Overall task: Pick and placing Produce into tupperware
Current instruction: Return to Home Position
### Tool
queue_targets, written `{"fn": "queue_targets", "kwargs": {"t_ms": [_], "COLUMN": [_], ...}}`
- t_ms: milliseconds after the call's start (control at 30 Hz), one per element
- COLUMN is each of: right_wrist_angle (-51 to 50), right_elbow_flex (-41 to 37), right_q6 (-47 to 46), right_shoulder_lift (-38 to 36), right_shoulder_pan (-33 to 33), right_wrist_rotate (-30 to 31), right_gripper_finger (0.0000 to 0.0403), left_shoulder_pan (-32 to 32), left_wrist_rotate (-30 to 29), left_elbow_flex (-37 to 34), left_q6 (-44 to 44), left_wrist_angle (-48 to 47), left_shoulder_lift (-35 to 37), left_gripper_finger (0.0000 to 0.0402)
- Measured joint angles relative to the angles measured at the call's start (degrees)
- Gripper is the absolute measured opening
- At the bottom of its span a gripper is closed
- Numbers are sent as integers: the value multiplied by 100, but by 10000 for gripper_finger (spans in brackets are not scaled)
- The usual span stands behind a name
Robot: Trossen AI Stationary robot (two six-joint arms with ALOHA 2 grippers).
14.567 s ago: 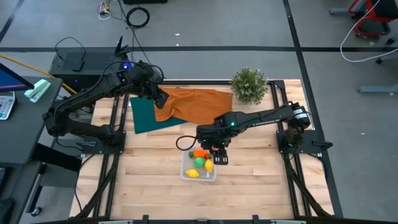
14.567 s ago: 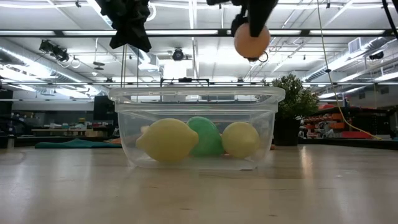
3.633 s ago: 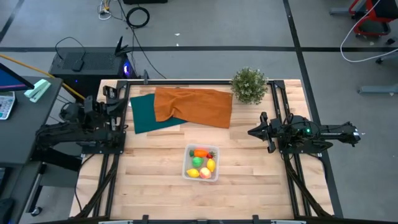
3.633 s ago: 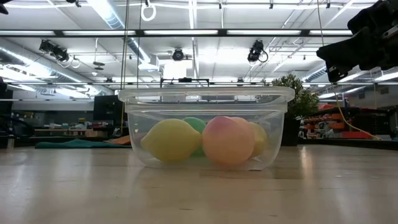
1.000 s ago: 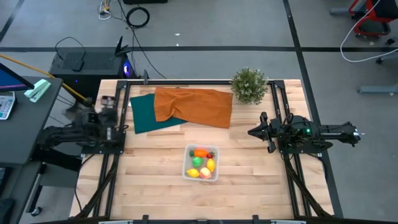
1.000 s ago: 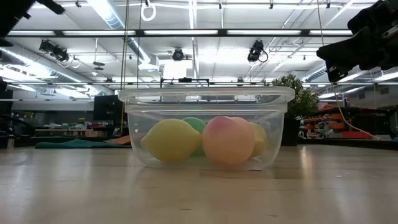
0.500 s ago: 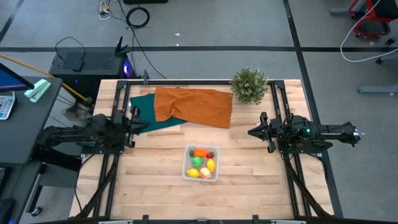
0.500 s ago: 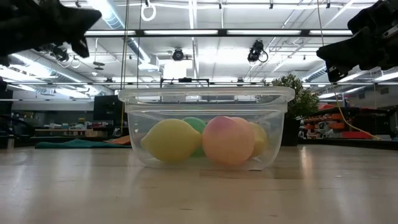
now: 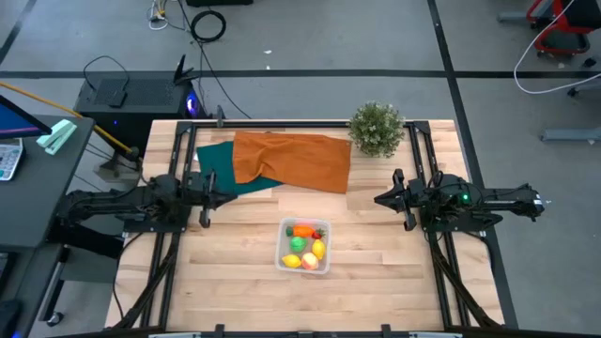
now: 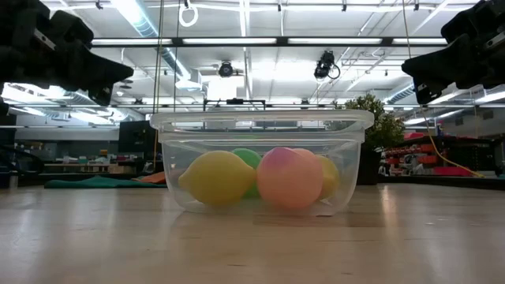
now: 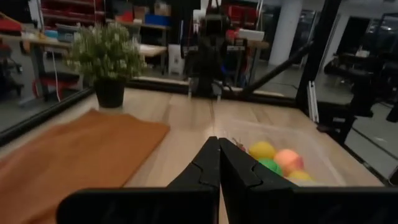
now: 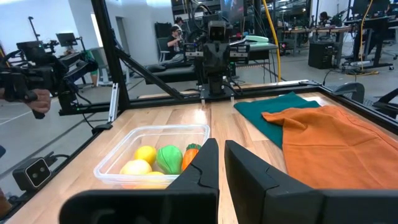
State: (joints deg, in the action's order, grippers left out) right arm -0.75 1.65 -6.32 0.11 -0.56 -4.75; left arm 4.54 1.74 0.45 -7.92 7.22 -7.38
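The clear tupperware (image 9: pixel 303 246) stands on the wooden table, near its middle toward the near edge. Inside it lies the produce: an orange carrot (image 9: pixel 302 230), a tiny red strawberry (image 9: pixel 318 233), a green round one (image 9: pixel 297 244), two yellow lemons (image 9: pixel 317 249) and a pale reddish apple (image 10: pixel 289 177). My left gripper (image 9: pixel 210 187) is shut, level, at the table's left side over the teal cloth's edge, pointing toward the tupperware (image 11: pixel 283 158). My right gripper (image 9: pixel 379 199) is shut, level, at the right side, also pointing at the tupperware (image 12: pixel 152 155). Both hang above the table and touch nothing.
An orange cloth (image 9: pixel 293 160) lies partly over a teal cloth (image 9: pixel 218 174) at the table's far left. A bushy potted plant (image 9: pixel 377 129) stands at the far right corner. Bare wood stretches around the tupperware and along the near edge.
My left gripper has tipped up from slanting down to level and moved lower and toward the table's near edge, over the teal cloth's edge. It has closed. The right arm has put the apple into the tupperware, drawn back to the table's right side and shut its gripper. The tupperware has hardly moved.
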Motion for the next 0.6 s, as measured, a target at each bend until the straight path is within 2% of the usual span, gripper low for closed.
{"fn": "queue_targets", "kwargs": {"t_ms": [300, 600], "right_wrist_angle": [-1, -1], "right_elbow_flex": [0, 0], "right_q6": [0, 0], "right_shoulder_lift": [1, 1], "right_shoulder_pan": [0, -2], "right_wrist_rotate": [0, -1], "right_gripper_finger": [1, 1], "left_shoulder_pan": [-2, -2], "left_wrist_rotate": [356, 392], "left_elbow_flex": [-2, -2], "left_q6": [17, 301], "left_wrist_angle": [-50, -129], "left_shoulder_lift": [0, 0], "left_gripper_finger": [5, 6]}}
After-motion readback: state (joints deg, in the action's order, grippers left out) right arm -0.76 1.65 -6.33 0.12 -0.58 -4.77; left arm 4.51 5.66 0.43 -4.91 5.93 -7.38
